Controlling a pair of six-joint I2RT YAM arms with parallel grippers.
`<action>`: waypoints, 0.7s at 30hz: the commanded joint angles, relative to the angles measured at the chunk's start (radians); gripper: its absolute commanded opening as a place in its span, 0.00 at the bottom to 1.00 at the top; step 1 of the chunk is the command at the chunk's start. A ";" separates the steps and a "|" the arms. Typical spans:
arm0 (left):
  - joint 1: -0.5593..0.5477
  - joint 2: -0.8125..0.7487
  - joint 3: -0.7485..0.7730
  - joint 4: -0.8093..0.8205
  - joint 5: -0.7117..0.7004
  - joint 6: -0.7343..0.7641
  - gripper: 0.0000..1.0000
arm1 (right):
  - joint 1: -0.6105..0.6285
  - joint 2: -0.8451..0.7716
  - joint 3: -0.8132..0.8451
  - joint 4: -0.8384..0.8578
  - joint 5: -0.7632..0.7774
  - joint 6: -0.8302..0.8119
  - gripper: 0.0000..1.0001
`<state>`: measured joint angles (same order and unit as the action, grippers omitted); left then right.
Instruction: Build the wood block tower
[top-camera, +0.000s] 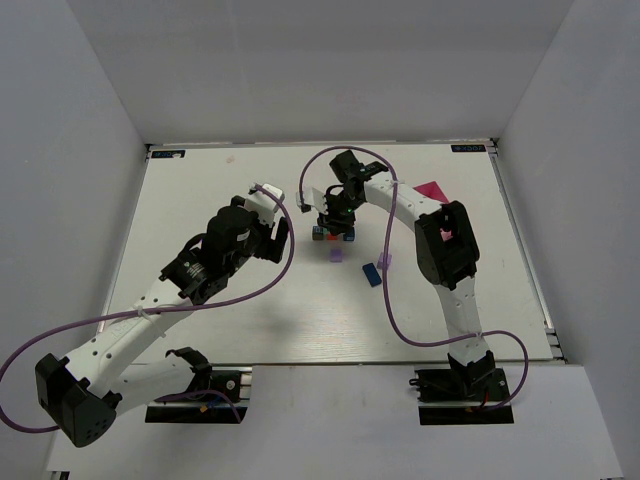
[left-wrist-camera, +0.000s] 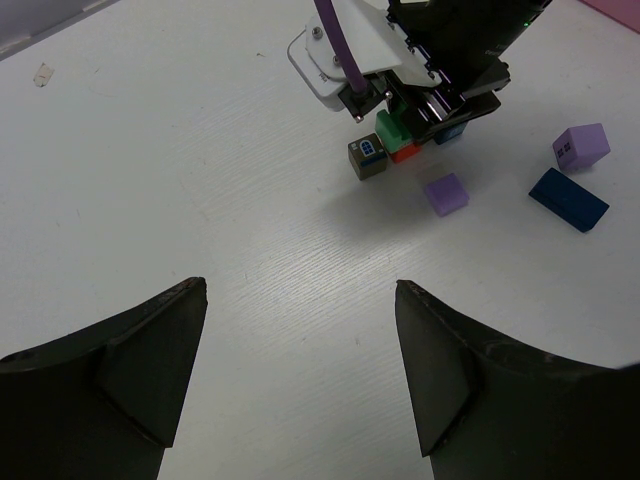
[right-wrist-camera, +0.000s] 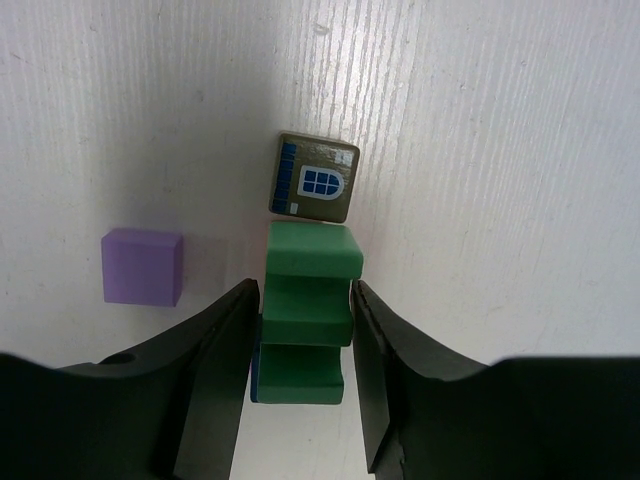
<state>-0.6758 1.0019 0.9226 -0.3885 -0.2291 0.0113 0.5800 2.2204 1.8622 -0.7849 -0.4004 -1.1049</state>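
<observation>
Your left gripper (left-wrist-camera: 300, 289) is hovering with its jaws spread wide, empty. Mid-table, your right gripper (right-wrist-camera: 305, 292) is pinching the green stepped block (right-wrist-camera: 312, 250) on the wood block tower (top-camera: 333, 238), touching the window block (right-wrist-camera: 315, 178). A purple cube (left-wrist-camera: 445, 193) and a dark blue block (left-wrist-camera: 568, 198) are lying loose to its right.

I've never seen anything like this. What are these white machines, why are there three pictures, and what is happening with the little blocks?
You see a left arm and a right arm, robots bolted to a white table. One picture looks down from above; the other two come from a camera on each wrist. The right pincer grips a green stepped block beside a brown window block. The left pincer hangs open, holding nothing. A purple cube, a dark blue block and a lilac block lie loose.
</observation>
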 joint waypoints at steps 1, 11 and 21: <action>0.007 -0.028 -0.007 0.004 -0.016 0.006 0.86 | 0.009 -0.024 -0.003 0.001 -0.028 -0.006 0.48; 0.007 -0.028 -0.007 0.004 -0.016 0.006 0.86 | 0.012 -0.021 -0.005 0.009 -0.023 -0.004 0.45; 0.007 -0.028 -0.007 0.004 -0.016 0.006 0.86 | 0.012 -0.021 -0.006 0.015 -0.025 0.004 0.42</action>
<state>-0.6758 1.0019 0.9226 -0.3889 -0.2291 0.0113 0.5850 2.2204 1.8618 -0.7830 -0.4007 -1.1034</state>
